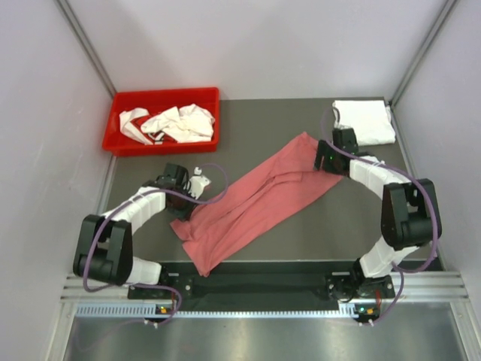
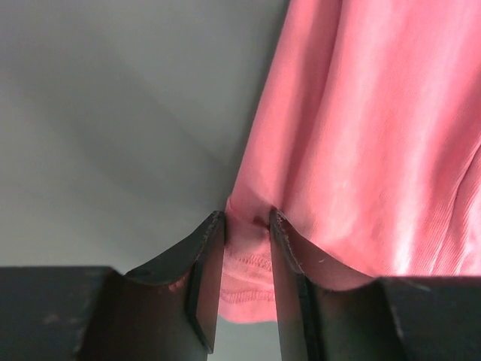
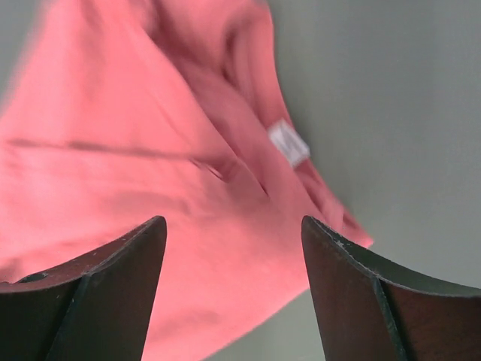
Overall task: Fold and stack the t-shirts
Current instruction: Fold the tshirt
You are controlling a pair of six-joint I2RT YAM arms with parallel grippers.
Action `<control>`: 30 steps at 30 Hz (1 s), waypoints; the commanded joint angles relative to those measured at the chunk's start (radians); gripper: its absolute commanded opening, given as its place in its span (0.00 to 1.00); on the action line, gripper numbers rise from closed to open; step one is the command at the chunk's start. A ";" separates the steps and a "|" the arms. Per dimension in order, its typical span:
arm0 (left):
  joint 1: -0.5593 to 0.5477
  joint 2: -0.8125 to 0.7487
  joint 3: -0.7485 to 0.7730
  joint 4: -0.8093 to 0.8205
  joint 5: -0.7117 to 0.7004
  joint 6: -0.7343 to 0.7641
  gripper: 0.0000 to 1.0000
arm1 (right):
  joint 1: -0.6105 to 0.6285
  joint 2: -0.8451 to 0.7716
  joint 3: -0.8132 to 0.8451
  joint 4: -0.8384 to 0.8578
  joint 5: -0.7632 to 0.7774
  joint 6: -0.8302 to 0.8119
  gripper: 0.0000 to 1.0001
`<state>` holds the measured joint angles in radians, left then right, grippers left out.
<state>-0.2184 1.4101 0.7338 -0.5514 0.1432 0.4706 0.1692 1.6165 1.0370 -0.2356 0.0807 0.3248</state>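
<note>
A dusty pink-red t-shirt [image 1: 255, 199] lies stretched out diagonally across the grey table, from near left to far right. My left gripper [image 1: 198, 185] sits at its near-left end. In the left wrist view the gripper [image 2: 246, 218] has its jaws slightly parted, and the stitched hem of the pink shirt [image 2: 361, 150] is pinched between them. My right gripper [image 1: 323, 159] hovers over the far-right end. Its jaws [image 3: 233, 222] stand wide apart above the pink cloth [image 3: 150, 150], with nothing between them, near a small white label [image 3: 288, 143]. Crumpled white t-shirts [image 1: 176, 124] lie in the bin. A folded white one [image 1: 366, 122] rests at the far right.
The red plastic bin [image 1: 161, 148] stands at the far left corner. Pale walls and metal posts close in the table on both sides. The arms' base rail [image 1: 255, 282] runs along the near edge.
</note>
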 commanded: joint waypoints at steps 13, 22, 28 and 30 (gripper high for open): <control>0.065 -0.164 -0.178 -0.102 -0.074 0.102 0.36 | -0.027 0.010 -0.031 -0.008 0.039 0.022 0.73; 0.093 -0.207 -0.071 -0.317 -0.022 0.181 0.39 | -0.082 -0.040 -0.138 0.033 -0.018 0.056 0.73; 0.094 -0.185 0.047 -0.358 0.107 0.186 0.41 | -0.088 0.063 -0.137 0.099 -0.127 0.088 0.61; 0.096 -0.175 0.055 -0.340 0.098 0.181 0.41 | -0.089 0.085 -0.120 0.108 -0.142 0.095 0.51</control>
<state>-0.1303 1.2247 0.7521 -0.8581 0.1909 0.6331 0.0830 1.6485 0.8894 -0.1764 -0.0010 0.3931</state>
